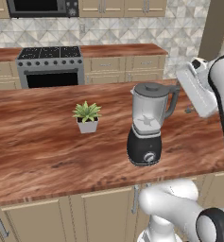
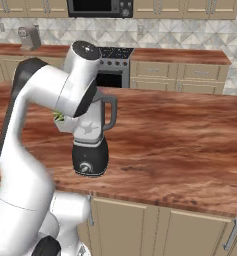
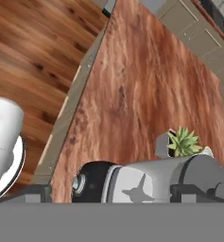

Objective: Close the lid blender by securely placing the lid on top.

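The lid sits on the blender left of the hand, whose grip I cannot tell; hand view adds the plant.

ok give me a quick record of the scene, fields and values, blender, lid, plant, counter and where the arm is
blender: upright on the wooden counter, black base with silver dial facing the robot
lid: dark disc resting on the jar mouth
jar handle: on the side toward the arm
plant: small white pot, standing apart from the blender
arm: raised beside the blender, near the handle
gripper: fingers not clearly seen
background: stove against the far wall
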Robot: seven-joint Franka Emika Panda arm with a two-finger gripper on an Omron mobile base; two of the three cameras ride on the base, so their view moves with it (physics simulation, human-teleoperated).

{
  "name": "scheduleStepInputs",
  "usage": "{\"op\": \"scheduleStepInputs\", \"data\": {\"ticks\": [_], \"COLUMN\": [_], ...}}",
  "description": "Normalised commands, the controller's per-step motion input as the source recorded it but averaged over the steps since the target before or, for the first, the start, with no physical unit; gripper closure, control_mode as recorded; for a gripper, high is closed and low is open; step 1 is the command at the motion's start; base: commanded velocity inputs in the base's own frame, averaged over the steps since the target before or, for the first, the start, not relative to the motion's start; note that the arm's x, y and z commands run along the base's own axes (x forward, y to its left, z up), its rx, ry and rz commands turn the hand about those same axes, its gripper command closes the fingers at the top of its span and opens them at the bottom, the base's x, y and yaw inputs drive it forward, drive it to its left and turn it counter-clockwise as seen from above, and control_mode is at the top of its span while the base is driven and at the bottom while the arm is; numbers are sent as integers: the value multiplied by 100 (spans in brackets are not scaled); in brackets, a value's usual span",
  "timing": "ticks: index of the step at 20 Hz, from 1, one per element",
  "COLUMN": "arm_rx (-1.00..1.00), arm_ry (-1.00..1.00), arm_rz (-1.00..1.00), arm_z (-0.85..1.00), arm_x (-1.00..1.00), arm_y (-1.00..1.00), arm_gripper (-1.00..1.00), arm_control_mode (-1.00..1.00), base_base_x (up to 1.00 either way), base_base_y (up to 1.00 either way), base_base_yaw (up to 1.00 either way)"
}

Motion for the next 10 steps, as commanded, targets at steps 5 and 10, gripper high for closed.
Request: {"op": "scheduleStepInputs", "data": {"ticks": [5, 10], "arm_rx": [0, 0], "arm_ry": [-8, 0], "arm_rz": [0, 0], "arm_z": [5, 0], "arm_x": [-64, 0], "arm_y": [16, 0], "arm_gripper": [-100, -100], "arm_control_mode": [-100, -100], "base_base_x": [0, 0], "base_base_y": [0, 0], "base_base_yaw": [0, 0]}}
